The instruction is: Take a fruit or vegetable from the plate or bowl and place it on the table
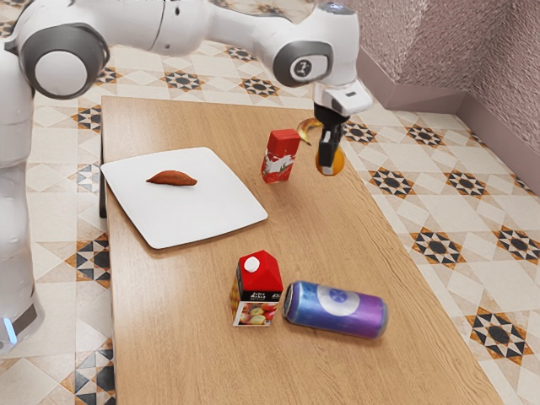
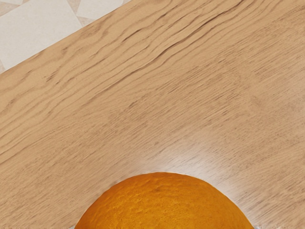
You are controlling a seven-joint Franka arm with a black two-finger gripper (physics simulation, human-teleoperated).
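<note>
Orange (image 2: 166, 202) between jaws of gripper (image 1: 330, 167); jaws pinching it from two sides. Table (image 1: 337, 245) beneath.

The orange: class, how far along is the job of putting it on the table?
Looks done: the orange is clear of the plate. In hand: the gripper is shut on it, over the table. Left: probably lowering it, though I can't tell whether it touches the table, then letting go.
</note>
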